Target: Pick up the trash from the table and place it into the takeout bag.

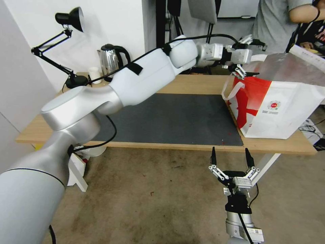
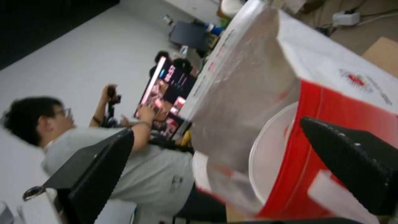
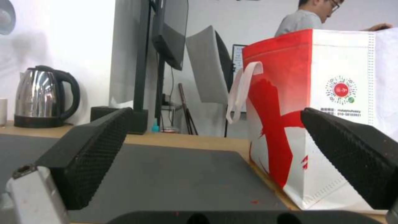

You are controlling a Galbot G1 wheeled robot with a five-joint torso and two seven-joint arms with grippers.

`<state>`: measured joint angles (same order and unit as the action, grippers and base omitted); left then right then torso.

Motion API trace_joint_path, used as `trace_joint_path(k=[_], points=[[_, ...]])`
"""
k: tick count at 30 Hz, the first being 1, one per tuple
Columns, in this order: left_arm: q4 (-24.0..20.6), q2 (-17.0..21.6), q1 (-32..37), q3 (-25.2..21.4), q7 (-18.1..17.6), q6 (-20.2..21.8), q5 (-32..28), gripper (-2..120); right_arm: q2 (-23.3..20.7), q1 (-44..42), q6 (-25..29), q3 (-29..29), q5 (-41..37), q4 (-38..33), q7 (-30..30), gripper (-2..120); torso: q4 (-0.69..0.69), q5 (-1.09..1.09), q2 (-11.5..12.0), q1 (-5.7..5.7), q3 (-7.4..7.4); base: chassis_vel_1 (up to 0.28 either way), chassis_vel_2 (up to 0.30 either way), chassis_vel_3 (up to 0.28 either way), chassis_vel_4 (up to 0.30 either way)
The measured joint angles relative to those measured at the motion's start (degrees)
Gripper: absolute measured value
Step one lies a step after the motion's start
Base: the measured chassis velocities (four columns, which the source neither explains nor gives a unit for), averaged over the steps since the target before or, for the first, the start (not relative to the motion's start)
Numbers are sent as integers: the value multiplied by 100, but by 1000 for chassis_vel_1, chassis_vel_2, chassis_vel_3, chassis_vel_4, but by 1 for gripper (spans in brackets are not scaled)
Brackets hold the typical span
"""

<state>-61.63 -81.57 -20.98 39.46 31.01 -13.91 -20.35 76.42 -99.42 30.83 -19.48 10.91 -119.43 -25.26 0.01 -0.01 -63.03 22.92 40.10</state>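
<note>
Over takeout bag (image 1: 281, 112) rim: left tool (image 1: 244, 72) hovered, fingers spread, empty. Right tool (image 1: 231, 158) below table (image 1: 189, 84) edge, wide open, empty.

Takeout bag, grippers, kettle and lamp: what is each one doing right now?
takeout bag: upright on the table, top open.
left gripper: open, empty, over the bag's open top.
right gripper: open, empty, low before the table's front edge.
kettle: upright, lid shut.
lamp: standing, head tilted down.
mat: flat.
</note>
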Motion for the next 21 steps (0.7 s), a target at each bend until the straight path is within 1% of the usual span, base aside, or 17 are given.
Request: trace_joint_path(k=[2,3,4,5,7,8,9,12,13,14,15,17,19,20,21], points=[[-188,209,16,-27,-84,128,-92,100,0,0,0,0,0,0,0,100,-2,0,0,0,0,0,0,0,0],[-313,338,21,-32,-154,190,-155,100,-1,0,0,0,0,0,0,100,0,0,0,0,0,0,0,0,0],[-313,338,21,-32,-154,190,-155,100,-1,0,0,0,0,0,0,100,0,0,0,0,0,0,0,0,0],[-415,441,24,-34,-212,240,-207,100,0,0,0,0,0,0,0,100,-1,0,1,0,0,0,0,0,0],[-741,761,46,-53,-441,425,-404,100,0,0,0,0,0,0,0,100,-2,0,1,0,0,0,0,0,0],[-900,897,72,-79,-561,504,-476,100,0,0,0,0,0,0,0,100,0,-1,1,0,0,0,0,0,0],[-900,897,72,-79,-561,504,-476,100,0,0,0,0,0,0,0,100,0,-1,1,0,0,0,0,0,0],[-1437,1354,208,-240,-922,684,-605,100,0,0,0,0,0,0,0,100,-1,-1,1,0,0,0,0,0,0],[-1540,1436,234,-272,-990,709,-621,100,0,0,0,0,0,0,0,100,0,-1,1,0,0,0,0,0,0],[-1757,1617,288,-339,-1138,738,-637,100,0,1,0,0,0,0,0,100,0,-1,1,0,0,0,0,0,0],[-1757,1617,288,-339,-1138,738,-637,100,0,1,0,0,0,0,0,100,0,-1,1,0,0,0,0,0,0],[-2054,1882,329,-386,-1352,760,-666,100,0,0,0,0,0,0,0,100,-1,0,1,0,0,0,0,0,0],[-2230,2075,339,-398,-1474,771,-702,100,0,0,0,0,0,0,0,100,-2,0,1,0,0,0,0,0,0],[-2230,2075,339,-398,-1474,771,-702,100,0,0,0,0,0,0,0,100,-2,0,1,0,0,0,0,0,0],[-2338,2252,357,-431,-1541,772,-728,100,0,0,0,0,0,0,0,100,-1,1,1,0,0,0,0,0,0]])
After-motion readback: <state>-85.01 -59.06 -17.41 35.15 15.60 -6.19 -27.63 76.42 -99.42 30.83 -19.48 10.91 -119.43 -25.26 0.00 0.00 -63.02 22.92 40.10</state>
